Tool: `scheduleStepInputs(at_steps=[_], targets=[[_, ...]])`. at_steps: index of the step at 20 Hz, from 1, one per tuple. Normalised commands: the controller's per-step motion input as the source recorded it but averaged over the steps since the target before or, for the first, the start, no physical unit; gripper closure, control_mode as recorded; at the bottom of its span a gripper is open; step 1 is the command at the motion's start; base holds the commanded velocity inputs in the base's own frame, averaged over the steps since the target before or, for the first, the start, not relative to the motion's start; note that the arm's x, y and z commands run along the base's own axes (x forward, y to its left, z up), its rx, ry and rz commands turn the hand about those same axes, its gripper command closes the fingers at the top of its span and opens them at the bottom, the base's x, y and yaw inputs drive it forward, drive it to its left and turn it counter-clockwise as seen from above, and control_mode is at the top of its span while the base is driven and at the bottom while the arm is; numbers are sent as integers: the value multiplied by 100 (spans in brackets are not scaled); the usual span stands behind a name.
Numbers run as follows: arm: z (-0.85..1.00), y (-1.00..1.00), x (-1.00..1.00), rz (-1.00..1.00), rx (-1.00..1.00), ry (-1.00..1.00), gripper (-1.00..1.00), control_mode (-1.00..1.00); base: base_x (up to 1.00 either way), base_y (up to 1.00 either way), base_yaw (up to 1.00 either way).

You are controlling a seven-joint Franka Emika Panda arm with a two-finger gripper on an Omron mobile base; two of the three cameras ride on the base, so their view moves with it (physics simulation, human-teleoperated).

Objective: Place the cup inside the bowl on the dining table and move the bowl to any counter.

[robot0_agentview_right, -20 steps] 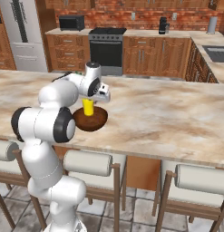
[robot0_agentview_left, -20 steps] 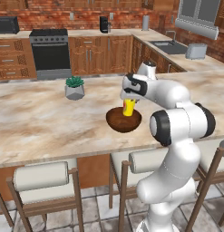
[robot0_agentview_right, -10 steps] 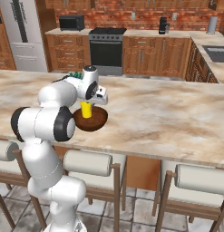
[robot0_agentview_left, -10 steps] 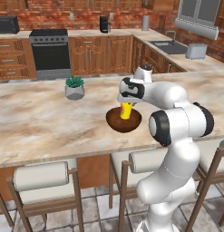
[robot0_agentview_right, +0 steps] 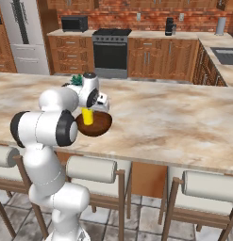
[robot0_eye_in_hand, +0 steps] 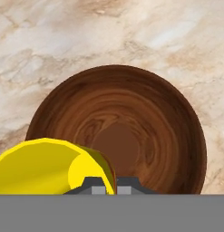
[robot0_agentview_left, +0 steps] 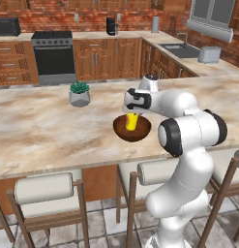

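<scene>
The dark brown wooden bowl rests on the marble dining table near its front edge. My gripper hangs just above the bowl, shut on the wall of the yellow cup. The cup hangs upright with its lower part down inside the bowl. Whether its base touches the bowl's floor is hidden. In the hand view the cup's rim lies at the lower left and the bowl's glossy inside opens beyond it.
A grey faceted plant pot stands on the table left of and behind the bowl. Cushioned stools line the table's near side. The counter runs along the brick wall beside the black stove.
The gripper has sunk a little and shifted slightly left, bringing the cup lower into the bowl. The bowl has stayed where it was.
</scene>
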Motion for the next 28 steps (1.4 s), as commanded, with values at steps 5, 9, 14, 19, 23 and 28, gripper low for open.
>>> scheduleStepInputs(at_steps=[5, 9, 14, 19, 23, 28], targets=[[-7, 0, 0, -4, 0, 0, 100, -100, 0, 0, 0], [-1, 0, 7, -4, 0, 0, 100, -100, 0, 0, 0], [-6, 0, 10, -5, 0, 0, 100, -100, 0, 0, 0], [-15, 0, 8, -4, 0, 0, 100, -100, 0, 0, 0], [-20, 0, 3, -5, 0, 0, 100, -100, 0, 0, 0], [-14, 0, 0, -5, 0, 0, 100, -100, 0, 0, 0]])
